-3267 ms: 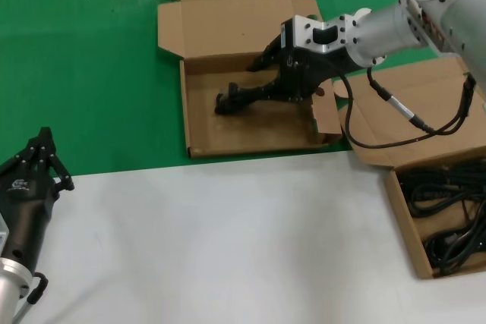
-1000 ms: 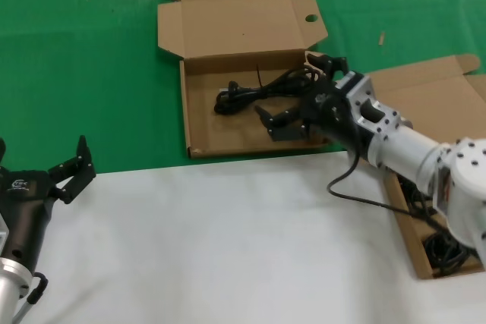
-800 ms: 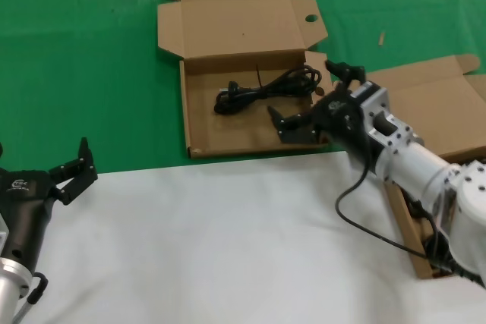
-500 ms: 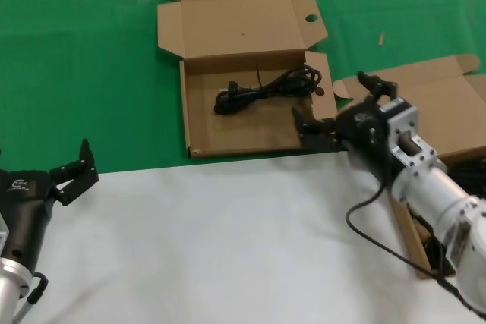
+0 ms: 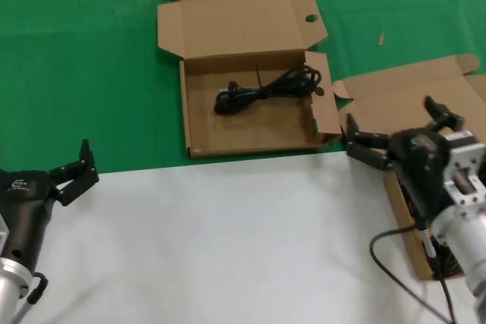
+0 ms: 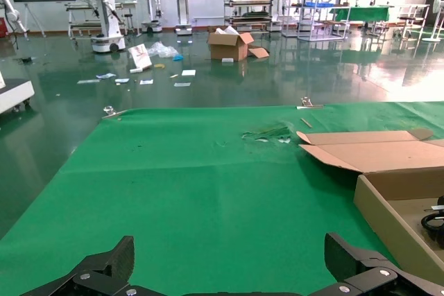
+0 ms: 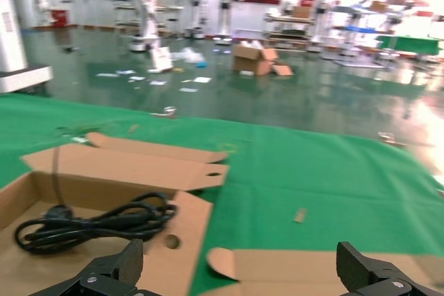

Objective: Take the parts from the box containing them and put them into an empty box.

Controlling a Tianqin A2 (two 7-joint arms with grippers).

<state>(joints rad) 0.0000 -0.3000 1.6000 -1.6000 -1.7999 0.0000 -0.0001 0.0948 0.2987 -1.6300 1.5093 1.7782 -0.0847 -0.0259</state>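
Head view: the right gripper (image 5: 399, 128) is held wide open and empty at right, while one black cable (image 5: 266, 89) is seen in the holed box (image 5: 199, 121) at top centre.

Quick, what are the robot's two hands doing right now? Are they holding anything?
Left gripper: open, holding nothing, low at the robot's left.
Right gripper: open, holding nothing, over the box on the right.

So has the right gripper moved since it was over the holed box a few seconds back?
Yes. The right gripper has pulled back, open and empty, from the box with the hole toward the box of cables; the power cord stays behind.
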